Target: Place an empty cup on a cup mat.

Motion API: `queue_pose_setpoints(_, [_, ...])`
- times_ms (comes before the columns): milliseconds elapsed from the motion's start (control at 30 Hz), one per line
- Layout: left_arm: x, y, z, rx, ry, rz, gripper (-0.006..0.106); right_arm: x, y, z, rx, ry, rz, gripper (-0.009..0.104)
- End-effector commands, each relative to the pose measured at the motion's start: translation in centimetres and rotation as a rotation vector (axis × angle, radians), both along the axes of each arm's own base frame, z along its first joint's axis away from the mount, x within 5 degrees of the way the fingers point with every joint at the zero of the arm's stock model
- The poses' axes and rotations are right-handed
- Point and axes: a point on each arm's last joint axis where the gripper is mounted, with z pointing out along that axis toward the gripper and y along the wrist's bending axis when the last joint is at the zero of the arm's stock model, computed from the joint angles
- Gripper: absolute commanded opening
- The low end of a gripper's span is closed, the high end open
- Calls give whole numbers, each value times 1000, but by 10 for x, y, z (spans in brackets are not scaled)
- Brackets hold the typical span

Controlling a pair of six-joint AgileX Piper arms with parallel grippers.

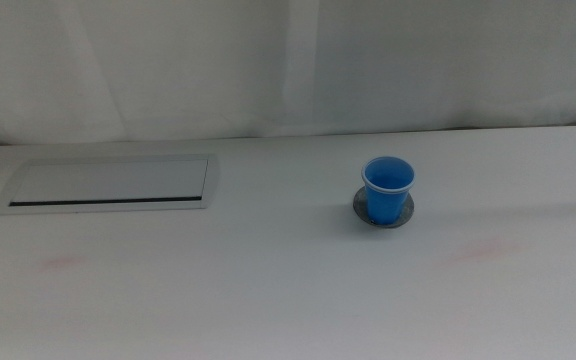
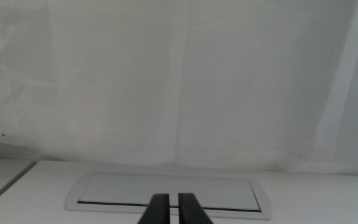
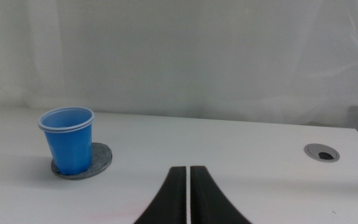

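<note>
The blue cup [image 1: 387, 189] stands upright on the round grey cup mat [image 1: 401, 212], right of the table's centre, and looks empty. The right wrist view shows the same cup [image 3: 69, 140] on the mat [image 3: 98, 163], off to one side and well ahead of my right gripper [image 3: 188, 168], whose jaws are shut with only a thin line between them. My left gripper [image 2: 169, 198] is shut too and holds nothing, facing the silver panel. Neither arm appears in the middle view.
A long rectangular silver-grey panel [image 1: 110, 184] is set into the table at the left, also visible as the panel [image 2: 169, 194] ahead of the left gripper. A small round grommet [image 3: 321, 152] sits at the table's right edge. A white curtain closes off the back.
</note>
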Motion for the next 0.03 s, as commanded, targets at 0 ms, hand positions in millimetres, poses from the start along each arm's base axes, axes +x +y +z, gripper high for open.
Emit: queue_pose_setpoints(0, [-1, 0, -10, -2, -9, 0, -3, 0, 0, -13, -16, 35, -1, -3])
